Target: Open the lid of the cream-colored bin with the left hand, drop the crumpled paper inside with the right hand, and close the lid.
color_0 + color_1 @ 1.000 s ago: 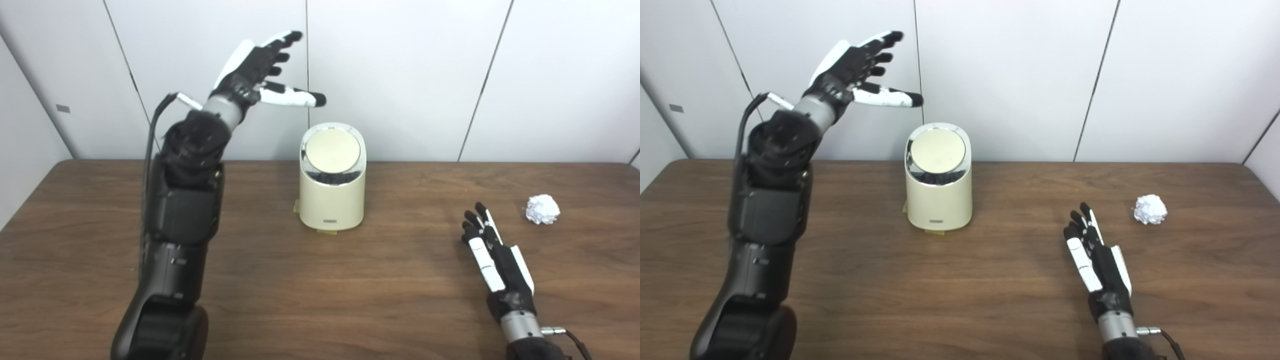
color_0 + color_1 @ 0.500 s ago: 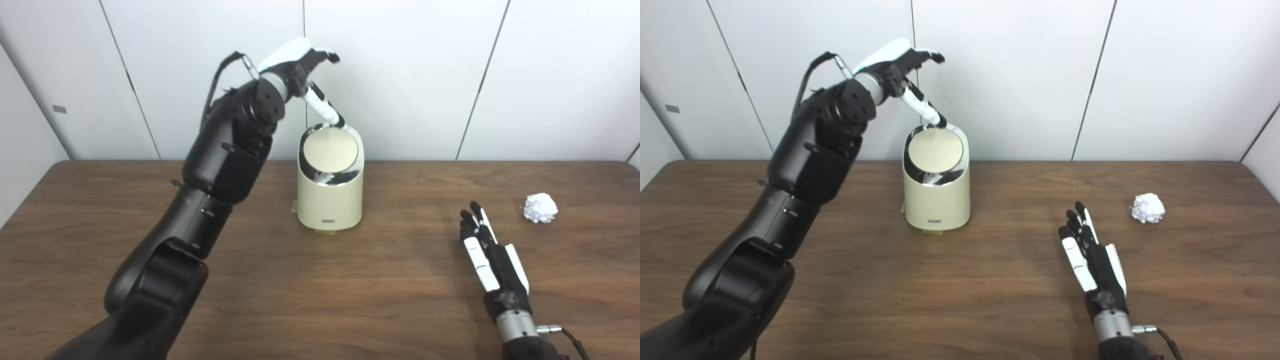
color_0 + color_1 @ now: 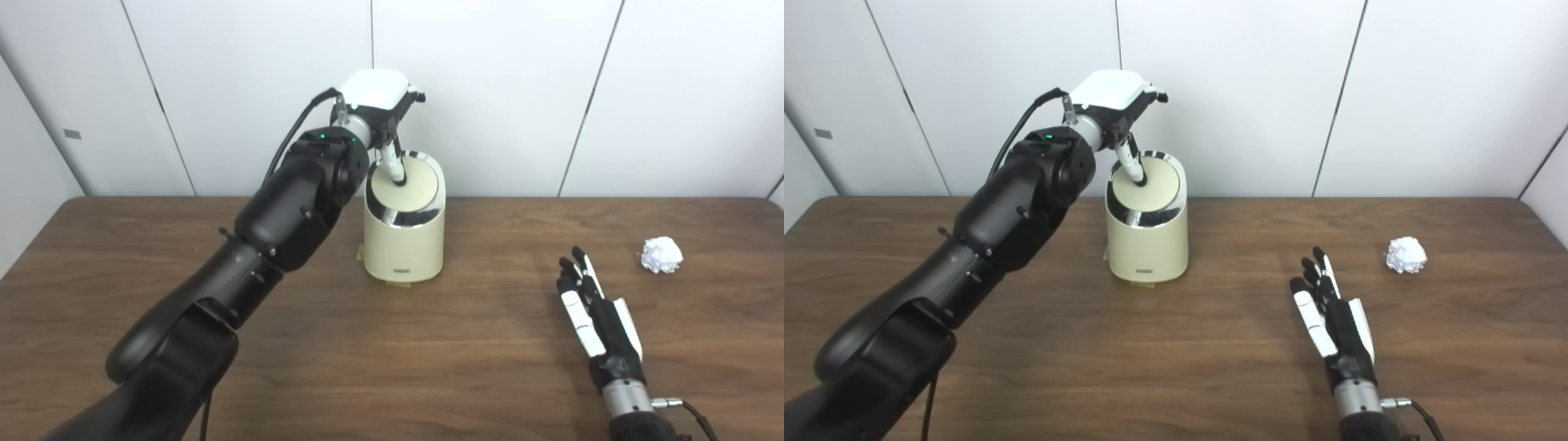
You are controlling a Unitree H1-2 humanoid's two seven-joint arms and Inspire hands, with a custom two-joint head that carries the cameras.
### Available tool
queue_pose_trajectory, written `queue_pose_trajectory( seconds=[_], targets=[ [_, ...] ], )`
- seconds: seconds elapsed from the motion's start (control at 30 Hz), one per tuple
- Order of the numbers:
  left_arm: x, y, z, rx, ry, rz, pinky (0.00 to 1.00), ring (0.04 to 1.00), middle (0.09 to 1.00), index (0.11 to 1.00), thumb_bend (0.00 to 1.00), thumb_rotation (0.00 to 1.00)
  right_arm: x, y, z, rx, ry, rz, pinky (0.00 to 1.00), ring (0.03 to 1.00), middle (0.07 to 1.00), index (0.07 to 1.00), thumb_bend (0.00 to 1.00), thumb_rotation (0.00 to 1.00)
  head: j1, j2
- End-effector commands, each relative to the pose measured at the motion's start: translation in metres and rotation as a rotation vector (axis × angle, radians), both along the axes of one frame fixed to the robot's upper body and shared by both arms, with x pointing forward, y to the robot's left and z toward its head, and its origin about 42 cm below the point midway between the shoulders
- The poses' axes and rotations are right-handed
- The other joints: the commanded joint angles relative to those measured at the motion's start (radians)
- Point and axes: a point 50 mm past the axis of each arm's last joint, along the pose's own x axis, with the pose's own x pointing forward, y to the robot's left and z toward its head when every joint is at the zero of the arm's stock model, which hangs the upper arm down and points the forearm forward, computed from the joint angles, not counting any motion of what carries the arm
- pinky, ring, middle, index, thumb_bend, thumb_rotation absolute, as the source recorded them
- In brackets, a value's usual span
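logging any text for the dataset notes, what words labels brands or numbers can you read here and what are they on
No text can be read in either view.
cream-colored bin: a small dark mark low on its front, perhaps a brand plate, too small and blurred to read.
wall: a small grey tag at the left, blank or too small to tell.

My left hand (image 3: 378, 101) is up top center of the frame, one digit poking down onto the round lid (image 3: 409, 185) of the bin (image 3: 404, 245). Lid looks shut. My right hand (image 3: 597, 321) lies flat on the table (image 3: 429, 343) at lower right, fingers apart. Paper ball (image 3: 662, 255) sits just past it, not touching.
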Motion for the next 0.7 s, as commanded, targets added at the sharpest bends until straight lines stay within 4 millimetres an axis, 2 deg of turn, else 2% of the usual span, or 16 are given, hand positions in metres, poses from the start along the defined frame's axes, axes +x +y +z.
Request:
queue_pose_trajectory(
  seconds=[0.0, 0.2, 0.37, 0.53, 0.6, 0.67],
  targets=[
    [0.003, -0.001, 0.033, 0.013, -0.114, -0.012, 0.9, 0.97, 0.963, 0.927, 0.97, 0.03, 0.001, 0.004, 0.009, -0.01, -0.042, 0.006, 0.92, 0.935, 0.943, 1.0, 0.49, 0.91, -0.003, 0.003],
    [0.005, 0.0, 0.026, 0.028, -0.107, -0.016, 0.91, 0.965, 0.967, 0.926, 0.95, 0.04, 0.002, 0.004, 0.009, 0.015, -0.047, 0.003, 0.92, 0.933, 0.944, 1.0, 0.5, 0.9, -0.004, 0.005],
    [0.005, 0.0, 0.019, 0.032, -0.099, -0.023, 0.88, 0.957, 0.959, 0.911, 0.95, 0.05, 0.002, 0.005, 0.01, 0.025, -0.046, 0.001, 0.93, 0.933, 0.948, 1.0, 0.49, 0.89, -0.005, 0.007],
    [0.002, -0.004, 0.003, 0.067, -0.108, -0.042, 0.83, 0.939, 0.941, 0.913, 0.95, 0.09, 0.0, 0.004, 0.012, 0.011, -0.047, -0.006, 0.92, 0.927, 0.944, 1.0, 0.5, 0.9, -0.008, 0.013],
    [0.0, -0.007, -0.005, 0.093, -0.11, -0.055, 0.84, 0.942, 0.938, 0.912, 0.94, 0.11, 0.0, 0.003, 0.013, 0.004, -0.047, -0.008, 0.93, 0.93, 0.946, 1.0, 0.5, 0.9, -0.008, 0.013],
    [-0.003, -0.01, -0.012, 0.128, -0.112, -0.068, 0.92, 0.955, 0.941, 0.922, 0.94, 0.13, -0.001, 0.002, 0.013, -0.001, -0.048, -0.01, 0.92, 0.928, 0.945, 1.0, 0.51, 0.91, -0.006, 0.017]
  ],
)
